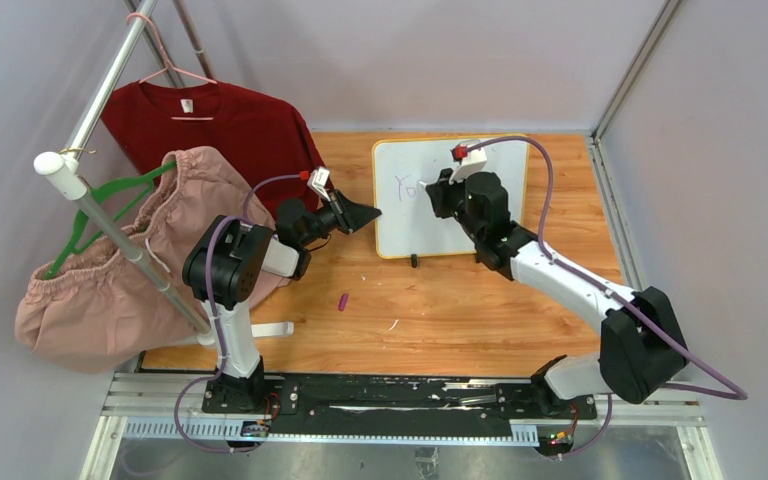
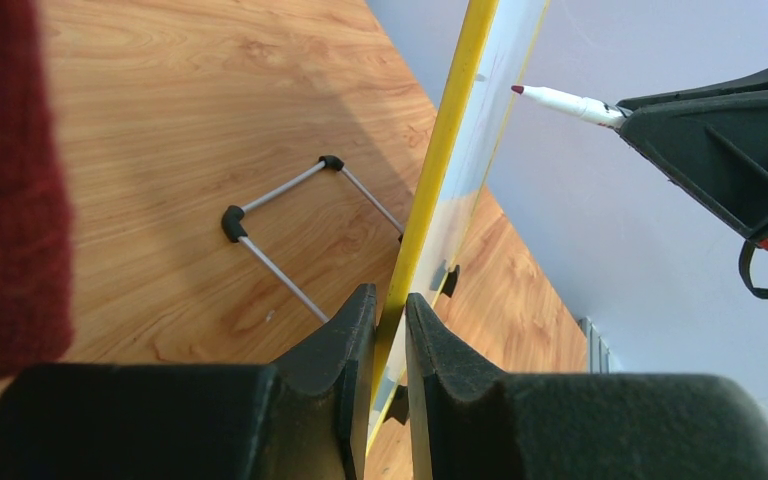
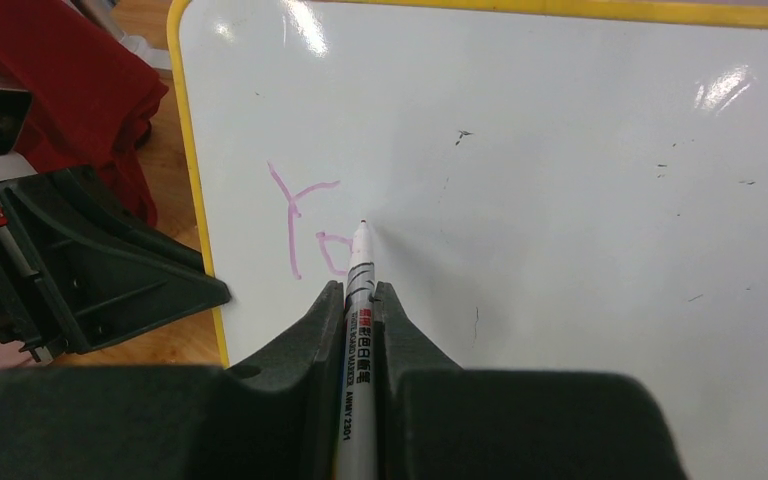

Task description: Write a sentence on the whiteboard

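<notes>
Right gripper (image 3: 360,296) pinched shut on a slim white marker pen (image 3: 358,345), its tip just at three o'clock of the purple handwritten strokes (image 3: 305,228) on the yellow-framed white whiteboard (image 3: 560,200). Left gripper (image 2: 392,302) clamps the board's nine o'clock edge. The board stands at one o'clock on the wooden table (image 1: 440,300).

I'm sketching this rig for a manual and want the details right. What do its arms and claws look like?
The left arm and right arm have bulky black joint housings joined by white links. A purple cable loops along each. Near each wrist sits a small white block with a red part. The left claw and right claw are matte black, each with two wedge-shaped fingers tapering to the tips.
</notes>
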Controlling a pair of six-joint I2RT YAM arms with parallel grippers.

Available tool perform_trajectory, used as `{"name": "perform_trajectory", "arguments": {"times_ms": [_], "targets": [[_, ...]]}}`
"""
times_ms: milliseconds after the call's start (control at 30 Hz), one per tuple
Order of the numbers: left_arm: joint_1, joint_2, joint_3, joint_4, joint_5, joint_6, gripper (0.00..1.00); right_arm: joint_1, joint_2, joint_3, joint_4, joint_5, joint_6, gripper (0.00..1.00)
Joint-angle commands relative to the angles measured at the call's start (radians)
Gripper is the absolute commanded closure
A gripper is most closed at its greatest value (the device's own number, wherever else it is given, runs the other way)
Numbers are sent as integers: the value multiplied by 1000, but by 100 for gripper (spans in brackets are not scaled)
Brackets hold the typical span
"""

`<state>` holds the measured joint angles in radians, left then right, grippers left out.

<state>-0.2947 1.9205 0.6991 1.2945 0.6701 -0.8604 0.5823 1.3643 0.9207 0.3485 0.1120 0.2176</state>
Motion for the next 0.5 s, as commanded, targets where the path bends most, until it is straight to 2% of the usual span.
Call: {"name": "perform_trajectory", "arguments": {"times_ms": [0, 467], "targets": [[2, -5, -6, 65, 11, 11, 79, -10, 20, 44, 24, 8, 11, 100], [2, -3, -6, 64, 11, 9, 80, -9, 41, 37, -29, 40, 7, 100]]}}
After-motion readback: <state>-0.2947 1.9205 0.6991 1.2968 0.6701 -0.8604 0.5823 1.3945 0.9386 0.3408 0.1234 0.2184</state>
